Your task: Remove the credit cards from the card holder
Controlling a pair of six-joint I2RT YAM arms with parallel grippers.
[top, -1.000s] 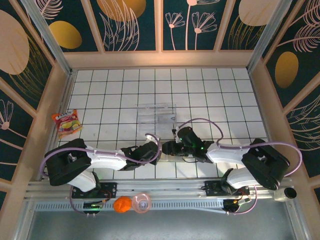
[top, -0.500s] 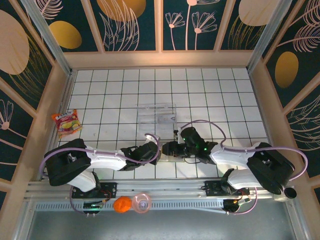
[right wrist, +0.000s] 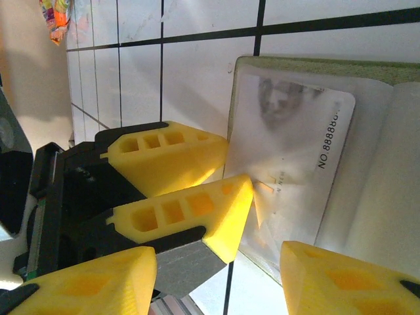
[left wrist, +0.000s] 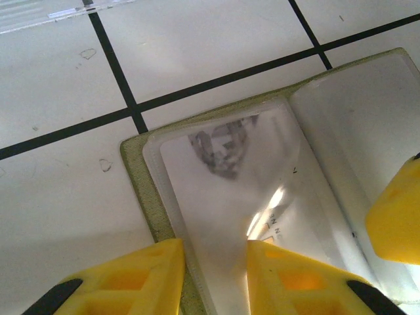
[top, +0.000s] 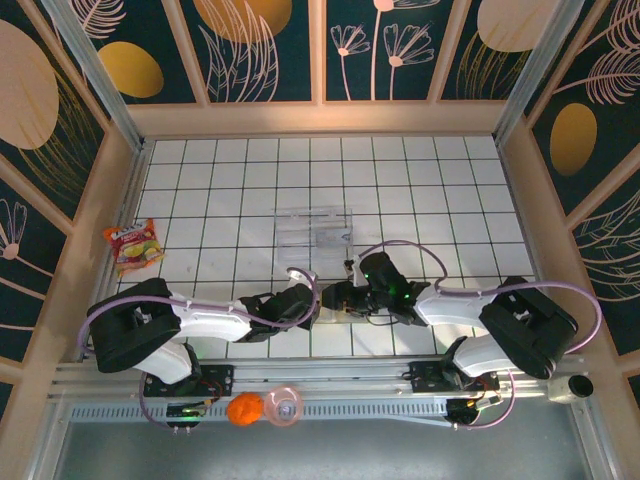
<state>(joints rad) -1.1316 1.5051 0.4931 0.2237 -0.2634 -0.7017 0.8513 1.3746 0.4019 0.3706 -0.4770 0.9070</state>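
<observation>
The card holder [left wrist: 141, 190] lies open on the white tiles, with an olive rim and pale pockets. In the top view it sits at the table's near edge [top: 345, 317], under both grippers. A pale credit card [left wrist: 223, 170] with a dark picture sits inside the clear left pocket, and its printed number shows in the right wrist view [right wrist: 295, 138]. My left gripper [left wrist: 215, 252] is part open at the holder's left edge, the pocket film flat beneath its parted yellow fingers [right wrist: 190, 210]. My right gripper [right wrist: 220, 262] hovers open just right of it, one finger [left wrist: 394, 216] over the holder's fold.
A clear plastic tray [top: 314, 228] stands two tiles behind the grippers. A snack packet [top: 133, 245] lies at the left wall. An orange ball [top: 244, 409] and a pink object [top: 283, 406] rest on the front rail.
My right gripper's jaws have spread wider and the arm has shifted slightly over the holder. The left gripper has stayed part open and in place.
</observation>
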